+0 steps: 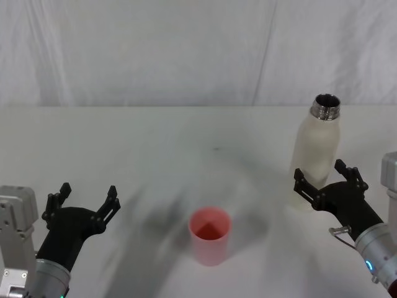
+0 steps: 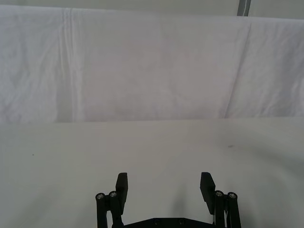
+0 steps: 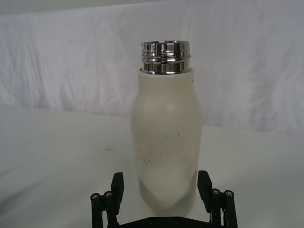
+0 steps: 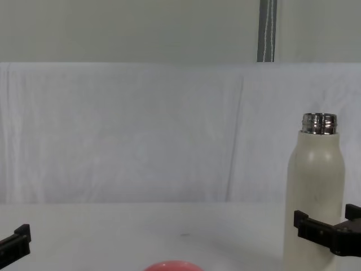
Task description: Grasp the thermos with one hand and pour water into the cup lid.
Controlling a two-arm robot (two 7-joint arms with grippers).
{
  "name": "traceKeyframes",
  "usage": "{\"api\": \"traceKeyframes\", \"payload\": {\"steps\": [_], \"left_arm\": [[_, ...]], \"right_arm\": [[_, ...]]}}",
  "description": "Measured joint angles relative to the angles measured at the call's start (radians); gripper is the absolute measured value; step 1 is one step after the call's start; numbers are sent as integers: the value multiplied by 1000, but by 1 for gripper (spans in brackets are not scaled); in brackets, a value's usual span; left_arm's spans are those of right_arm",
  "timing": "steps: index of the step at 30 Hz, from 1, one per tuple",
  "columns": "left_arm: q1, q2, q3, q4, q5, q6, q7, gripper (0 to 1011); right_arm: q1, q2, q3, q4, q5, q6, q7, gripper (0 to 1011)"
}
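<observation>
On a white counter (image 1: pixel 155 143), the left end effector (image 1: pixel 87 200) sat idle at the near left, fingers spread and empty. The pink cup lid (image 1: pixel 209 234) stood centre, nearer the robot. At right, the upright, uncapped thermos (image 1: pixel 317 155) stood between the right end effector's (image 1: pixel 326 177) released fingers, not yet clenched; any contact was hard to judge.

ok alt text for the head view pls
The right gripper, fingers open, straddles the body of a tall cream-white thermos with an uncapped steel neck, standing on a white table. A small pink-red cup lid sits centre; the open left gripper waits at left.
</observation>
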Motion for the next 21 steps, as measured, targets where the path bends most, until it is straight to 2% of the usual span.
{"api": "traceKeyframes", "payload": {"steps": [21], "left_arm": [[0, 0, 0, 0, 0, 0, 0, 1001]], "right_arm": [[40, -6, -4, 70, 11, -12, 3, 1001]]}}
